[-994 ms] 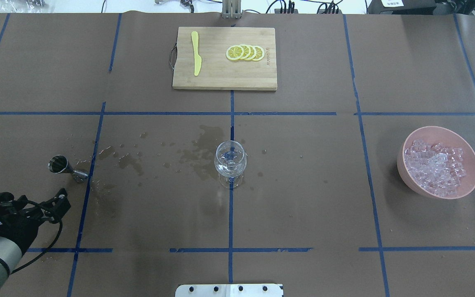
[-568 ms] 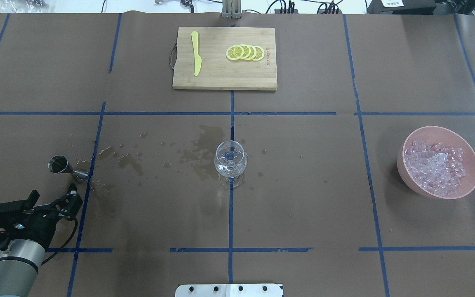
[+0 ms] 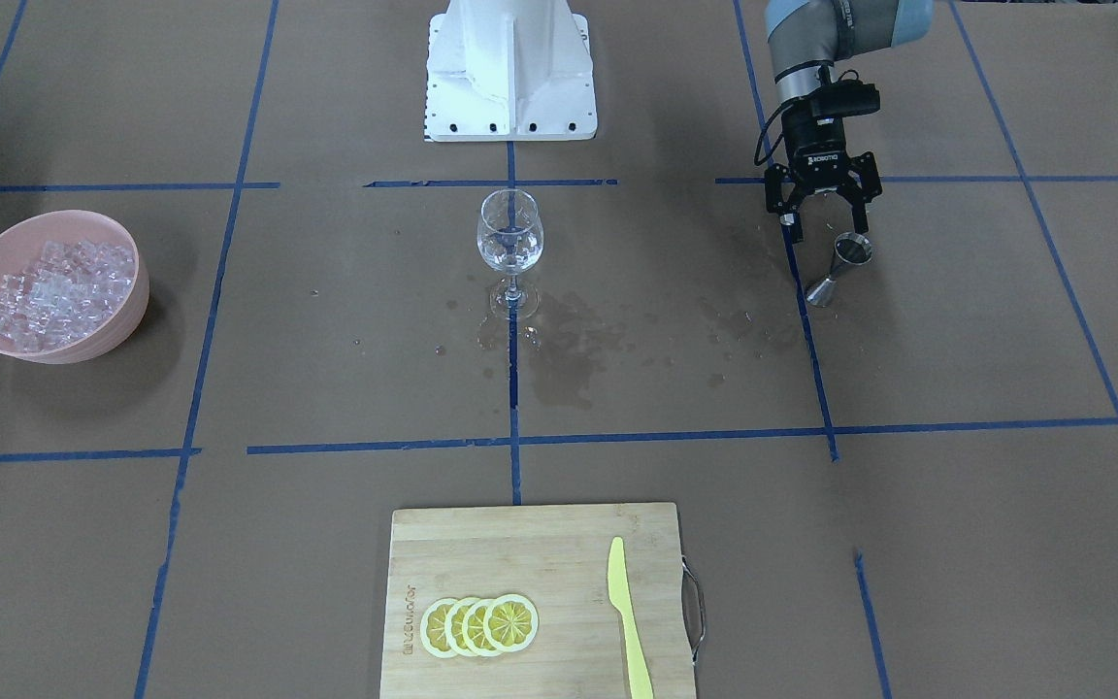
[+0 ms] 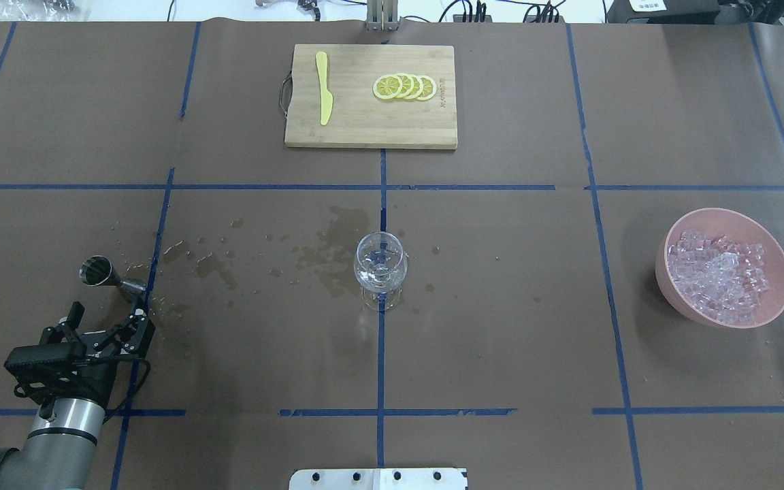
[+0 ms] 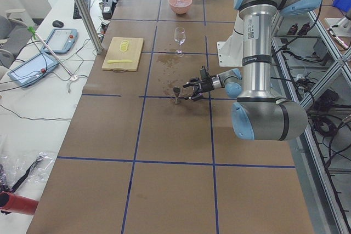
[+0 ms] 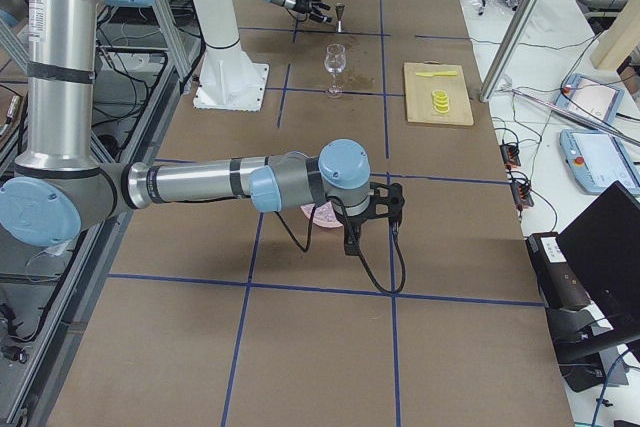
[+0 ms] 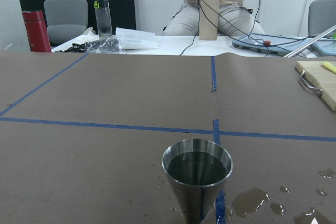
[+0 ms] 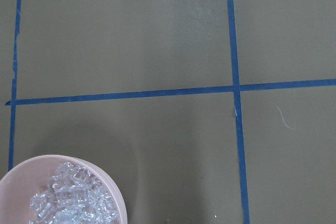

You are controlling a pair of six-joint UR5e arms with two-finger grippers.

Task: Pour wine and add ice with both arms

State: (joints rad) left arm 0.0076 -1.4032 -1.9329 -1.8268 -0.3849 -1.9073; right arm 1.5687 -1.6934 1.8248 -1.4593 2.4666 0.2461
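At the table's left front corner, the left gripper (image 3: 819, 221) hangs low just beside a steel jigger (image 4: 109, 275), its fingers spread wide and holding nothing, lined up so that the measure stands straight ahead in the wrist view. Dark liquid shows inside the upper cup, which suggests the measure stands ready for the pour and the claw is set to close on its narrow waist. Wet stains (image 4: 327, 255) spot the brown paper between the jigger and the wine glass (image 4: 380, 265), which stands upright, well apart, on the centre line where either arm could reach it; whether it holds any drink cannot be told. Off to the robot's right, the ice (image 4: 719, 279) lies heaped in a pink bowl (image 3: 117, 330), none of it in the glass yet. The right gripper (image 6: 360, 227) hovers above that bowl, wide open. At the far edge, a wooden cutting board (image 4: 365, 126) carries lemon slices (image 4: 405, 87) and a yellow knife (image 4: 324, 88), out of both arms' way.
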